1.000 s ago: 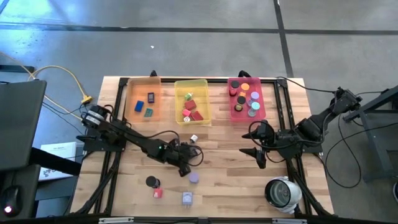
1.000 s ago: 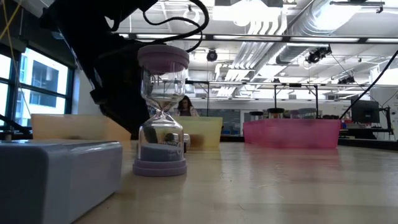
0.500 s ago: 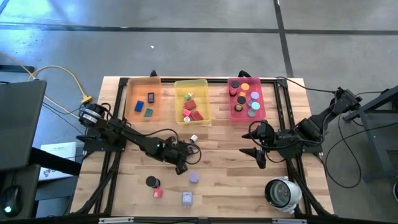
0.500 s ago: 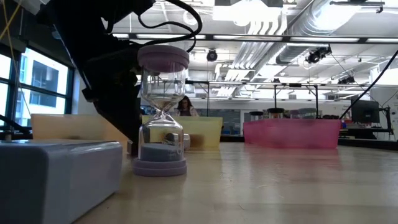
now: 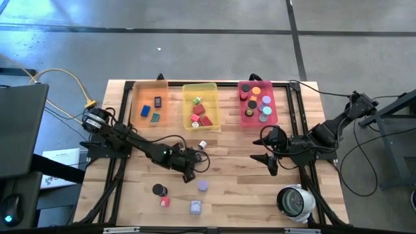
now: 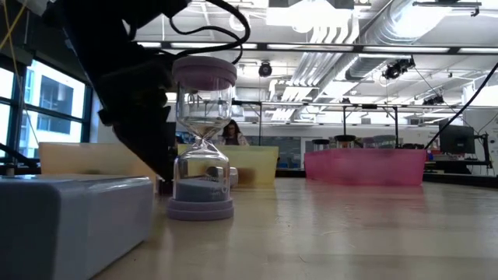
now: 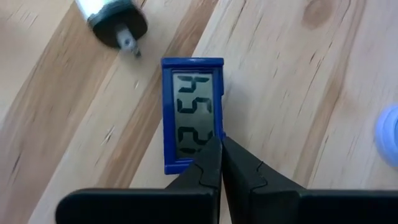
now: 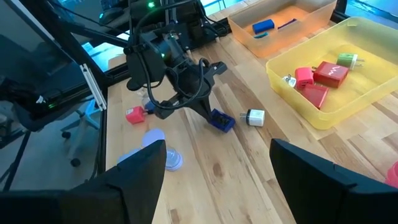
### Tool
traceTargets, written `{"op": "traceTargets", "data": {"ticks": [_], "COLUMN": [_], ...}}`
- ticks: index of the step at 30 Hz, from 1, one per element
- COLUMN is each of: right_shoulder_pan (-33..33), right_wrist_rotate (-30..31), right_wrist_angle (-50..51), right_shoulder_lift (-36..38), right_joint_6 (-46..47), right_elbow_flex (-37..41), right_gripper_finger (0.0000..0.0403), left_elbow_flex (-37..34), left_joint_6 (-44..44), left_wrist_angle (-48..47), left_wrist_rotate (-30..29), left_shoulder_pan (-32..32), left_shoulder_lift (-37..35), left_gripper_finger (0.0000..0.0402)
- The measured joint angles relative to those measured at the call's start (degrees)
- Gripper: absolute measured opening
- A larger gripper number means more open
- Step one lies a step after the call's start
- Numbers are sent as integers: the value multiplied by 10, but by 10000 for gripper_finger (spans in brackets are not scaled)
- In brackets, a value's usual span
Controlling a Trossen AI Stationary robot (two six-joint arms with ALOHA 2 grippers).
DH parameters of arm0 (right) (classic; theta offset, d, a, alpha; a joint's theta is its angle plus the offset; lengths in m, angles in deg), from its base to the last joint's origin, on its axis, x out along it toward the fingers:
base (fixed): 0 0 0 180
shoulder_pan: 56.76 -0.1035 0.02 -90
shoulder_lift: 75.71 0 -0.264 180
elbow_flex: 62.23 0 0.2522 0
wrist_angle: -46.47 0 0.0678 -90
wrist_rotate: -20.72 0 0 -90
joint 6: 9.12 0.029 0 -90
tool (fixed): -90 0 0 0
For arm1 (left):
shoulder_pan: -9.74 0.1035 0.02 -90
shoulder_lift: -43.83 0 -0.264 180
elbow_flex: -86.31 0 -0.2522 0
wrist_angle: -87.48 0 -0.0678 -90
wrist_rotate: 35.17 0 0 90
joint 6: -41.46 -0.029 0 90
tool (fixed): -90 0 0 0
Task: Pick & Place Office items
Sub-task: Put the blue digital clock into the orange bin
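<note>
Showing a pale wooden bench (image 5: 234, 188) framed by black rails, standing on grey floor; along its upper edge in the high view sit an orange tray (image 5: 151, 104), a yellow tray (image 5: 201, 88) and a pink tray (image 5: 258, 120), each holding small coloured pieces. The left gripper (image 7: 221, 163) reaches to the centre of the bench, its fingers (image 7: 208, 165) pressed together at the near edge of a small blue digital clock (image 7: 192, 112) lying flat on the wood; whether they pinch its rim cannot be told. Just beside the clock lies a small white plug piece (image 5: 203, 144). In the lower centre of the high view stand a black disc (image 5: 158, 190), a red cube (image 5: 164, 201), a lavender hourglass (image 6: 204, 140) and a lavender block (image 5: 195, 207). The right gripper (image 5: 268, 151) waits at centre right, fingers spread wide and empty. A large white-grey round device (image 5: 296, 203) sits at lower right. The low view looks into a hall with ceiling ducts (image 6: 366, 31) and strip lights; a person (image 6: 231, 132) shows far behind the yellow tray.
</note>
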Motion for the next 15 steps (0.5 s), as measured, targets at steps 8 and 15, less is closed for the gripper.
{"op": "traceTargets", "data": {"ticks": [8,15], "right_shoulder_pan": [0,0], "right_wrist_rotate": [2,2], "right_wrist_angle": [0,0], "right_shoulder_lift": [0,0], "right_joint_6": [0,-1], "right_elbow_flex": [0,0], "right_gripper_finger": [277,277], "left_elbow_flex": [-1,-1], "left_joint_6": [0,0], "left_wrist_angle": [-21,-25], "left_wrist_rotate": [-19,-24], "left_shoulder_pan": [-8,-10], "left_shoulder_lift": [-36,-44], "left_gripper_finger": [0,0]}}
